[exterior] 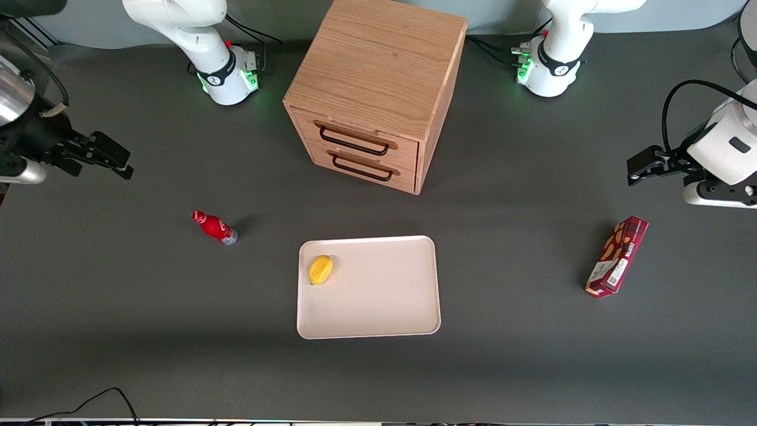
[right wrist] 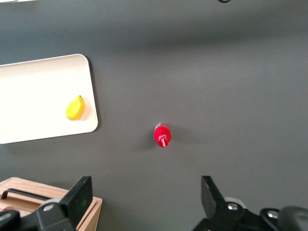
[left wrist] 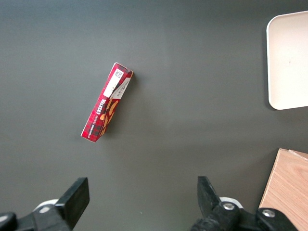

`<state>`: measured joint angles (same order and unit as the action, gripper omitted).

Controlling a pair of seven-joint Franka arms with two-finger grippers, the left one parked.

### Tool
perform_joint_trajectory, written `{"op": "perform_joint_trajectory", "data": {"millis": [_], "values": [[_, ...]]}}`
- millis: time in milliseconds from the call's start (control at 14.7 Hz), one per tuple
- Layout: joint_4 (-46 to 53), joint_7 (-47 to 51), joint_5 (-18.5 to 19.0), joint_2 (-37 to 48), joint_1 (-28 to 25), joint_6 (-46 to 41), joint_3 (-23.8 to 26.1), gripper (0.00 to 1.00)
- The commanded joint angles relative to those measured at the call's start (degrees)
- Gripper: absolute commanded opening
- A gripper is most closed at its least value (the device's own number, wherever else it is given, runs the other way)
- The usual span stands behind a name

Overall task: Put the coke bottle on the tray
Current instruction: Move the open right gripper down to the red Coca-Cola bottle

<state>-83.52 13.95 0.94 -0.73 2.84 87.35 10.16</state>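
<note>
Spread wide and holding nothing, the right arm's claw [exterior: 109, 157] hangs above the dark surface [exterior: 148, 307] at the working arm's end, well apart from the coke bottle [exterior: 214, 227]. That small red bottle stands upright on the surface near the tray [exterior: 378, 296], not on it. A yellow lemon [exterior: 320, 270] lies in the tray's corner nearest the bottle. Farther from the front camera stands a wooden drawer cabinet [exterior: 378, 89]. A red snack box [exterior: 617, 256] lies toward the parked arm's end.
</note>
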Motion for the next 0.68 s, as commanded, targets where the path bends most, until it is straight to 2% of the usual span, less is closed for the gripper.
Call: {"op": "perform_joint_trajectory", "data": {"millis": [0,205,409,614], "values": [[3.27,-0.24,-1.03,-1.99,0.24,-2.79,0.12,1.00],[2.92,-0.24,-1.03,-2.61,0.24,-2.80,0.12,1.00],[-1.37,-0.33,-1.03,-3.39,0.59,-1.49,0.12,1.00],[-10.31,-0.42,-1.11,-3.66,2.08,7.54,0.12,1.00]]}}
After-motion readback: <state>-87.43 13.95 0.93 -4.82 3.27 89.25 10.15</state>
